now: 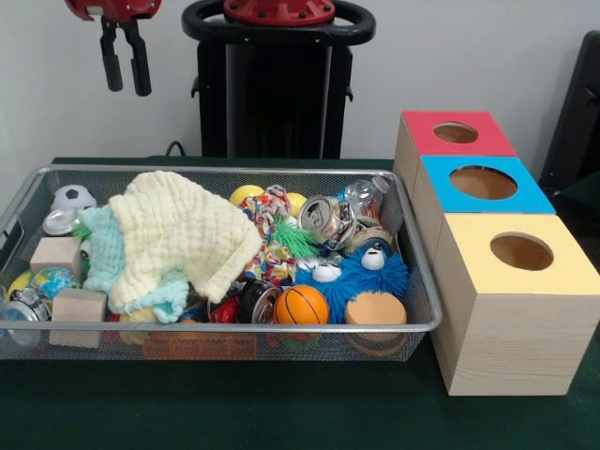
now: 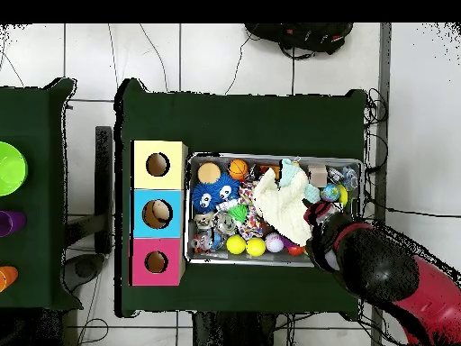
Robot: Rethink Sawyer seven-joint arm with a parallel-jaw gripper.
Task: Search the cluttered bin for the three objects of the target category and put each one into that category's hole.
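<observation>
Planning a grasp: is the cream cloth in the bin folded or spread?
Spread and rumpled. The cloth drapes loosely over the toys at the bin's left-middle in the front view, with no neat folds, partly covering a green cloth.

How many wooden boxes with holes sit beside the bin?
3, in a row beside the wire bin: red-topped wooden box farthest, blue-topped middle, yellow-topped nearest.

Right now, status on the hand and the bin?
Hand open, empty, raised above bin's end. Three-hole boxes untouched. Cream cloth covers much of the clutter.
</observation>
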